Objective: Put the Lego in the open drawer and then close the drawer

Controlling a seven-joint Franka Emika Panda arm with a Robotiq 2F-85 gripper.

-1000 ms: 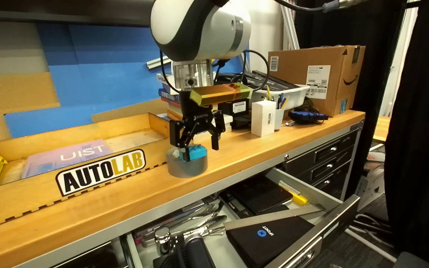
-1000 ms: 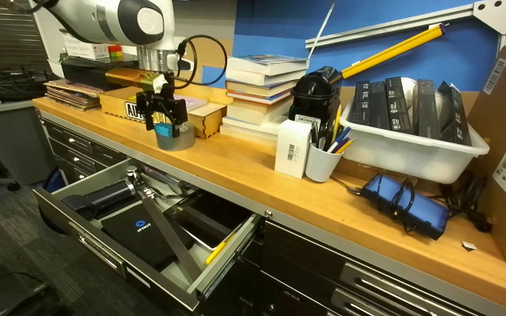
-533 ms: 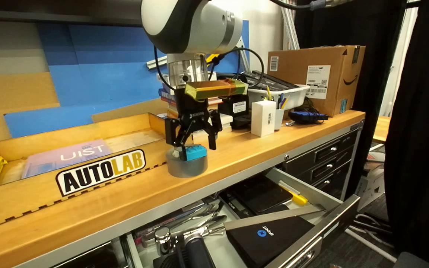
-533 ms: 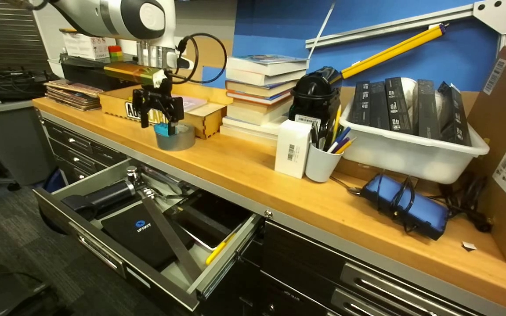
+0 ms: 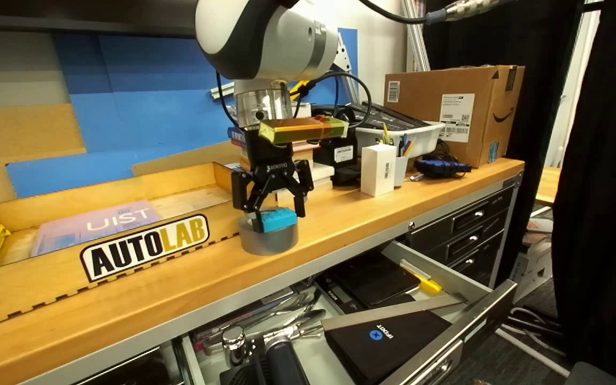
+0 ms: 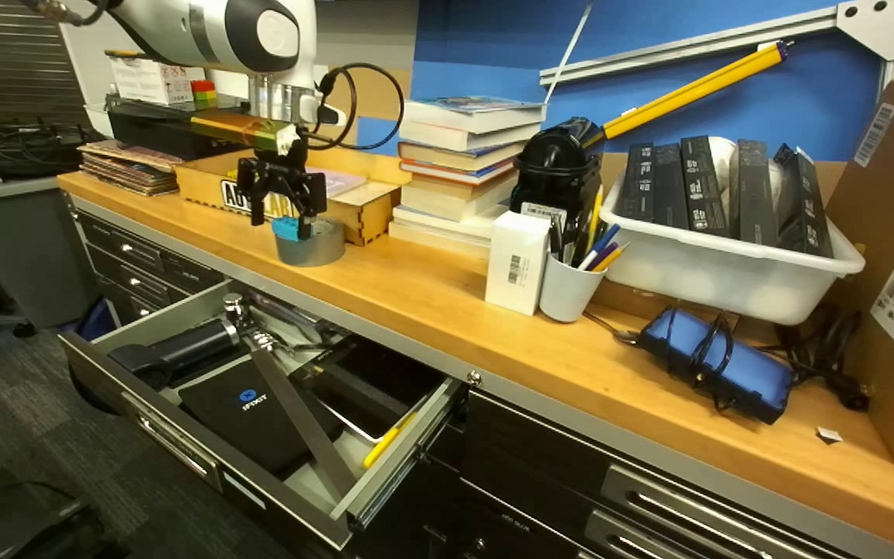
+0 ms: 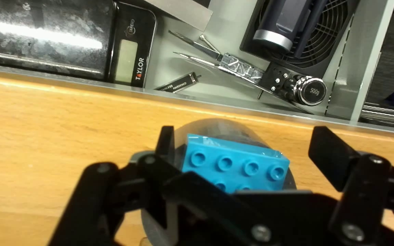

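We've edged the gripper (image 5: 279,221) away from the desk corner (image 5: 510,164) under the cardboard box (image 5: 423,101). In an exterior view, one finger (image 5: 256,220) hides less of the Lego (image 5: 280,220).

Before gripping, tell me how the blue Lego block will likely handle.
The Lego looks like molded plastic, so probably stiff and light. Its flat sides should resist rolling; perched on the tape roll, it could tip if pushed.
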